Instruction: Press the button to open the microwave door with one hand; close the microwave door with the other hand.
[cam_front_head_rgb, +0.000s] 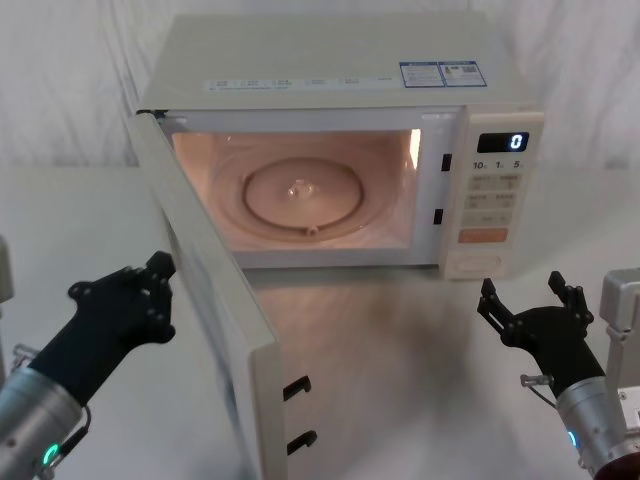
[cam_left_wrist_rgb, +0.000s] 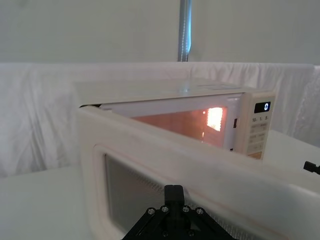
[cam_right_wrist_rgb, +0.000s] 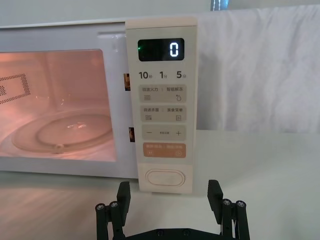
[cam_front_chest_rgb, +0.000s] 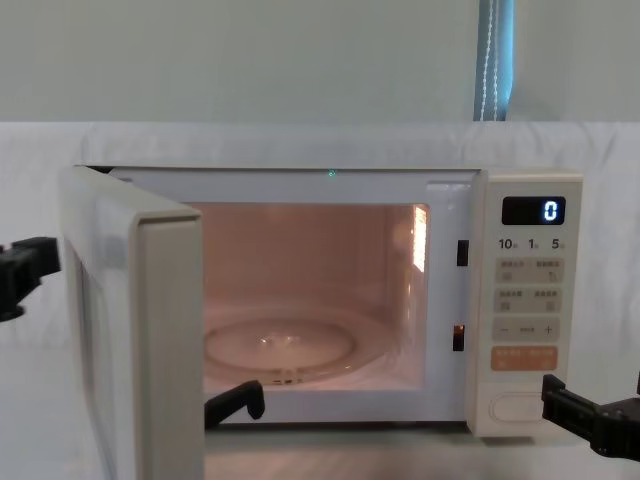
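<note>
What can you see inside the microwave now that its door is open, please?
Inside the microwave, lit warm orange, a round glass turntable lies on the floor; nothing sits on it. The open microwave door covers the cavity's left front corner in the chest view.

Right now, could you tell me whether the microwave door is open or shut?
Open. The microwave door stands swung out toward the robot's left, baring the lit cavity and glass turntable.

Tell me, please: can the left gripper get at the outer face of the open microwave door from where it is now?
Probably yes. The left gripper sits just outside the swung-open microwave door, facing its outer face, with nothing between them. The right gripper is open, off by the control panel.
</note>
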